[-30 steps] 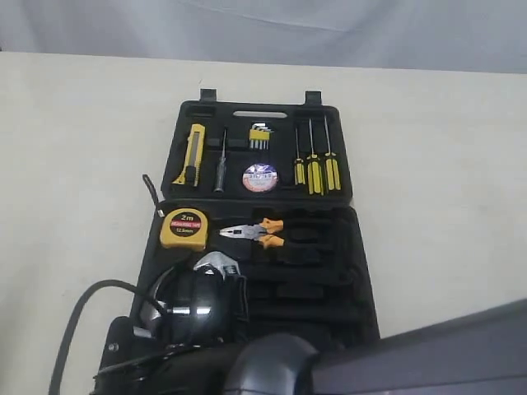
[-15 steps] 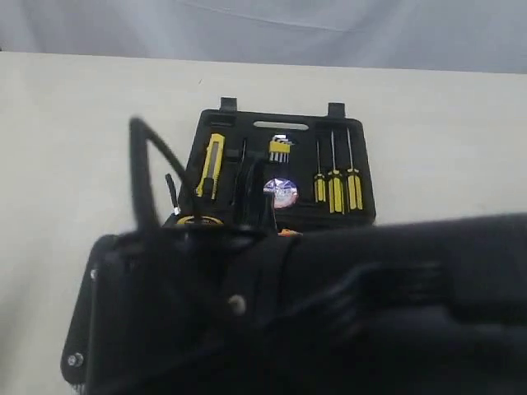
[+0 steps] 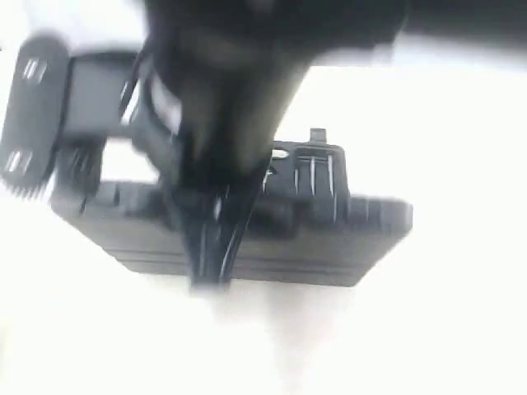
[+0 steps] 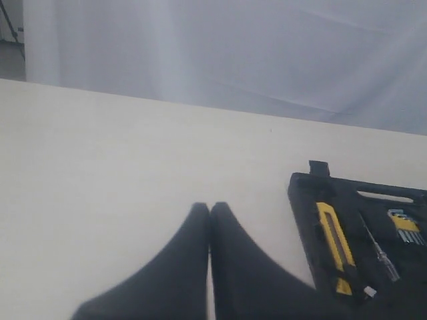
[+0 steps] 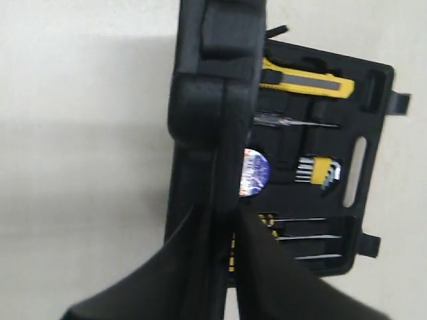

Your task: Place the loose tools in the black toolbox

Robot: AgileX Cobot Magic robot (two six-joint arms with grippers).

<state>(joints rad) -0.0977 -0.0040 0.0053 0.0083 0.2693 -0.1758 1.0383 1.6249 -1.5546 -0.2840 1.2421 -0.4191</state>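
The black toolbox [image 5: 373,87] lies on the pale table with its near half [image 5: 213,100] tipped up on edge. My right gripper [image 5: 223,223] is shut on that raised half, one finger on each side of its rim. In the flat half lie the yellow-black utility knife [image 5: 307,80], the tape roll [image 5: 253,172] with its purple-white label, and the screwdrivers [image 5: 300,237]. The tape measure and pliers are hidden behind the raised half. My left gripper [image 4: 210,208] is shut and empty above the bare table, left of the toolbox [image 4: 307,200] and the knife [image 4: 333,240].
Yellow hex keys [image 5: 317,168] and a thin grey screwdriver [image 5: 293,121] sit in the flat half. In the blurred exterior view a black arm [image 3: 222,99] covers part of the toolbox [image 3: 329,239]. Pale table [image 4: 100,167] runs to a white backdrop [image 4: 233,53].
The toolbox lay flat open a second ago; its near half now stands raised in my right gripper. The arm has swept across the exterior view, which has turned blurred and bright.
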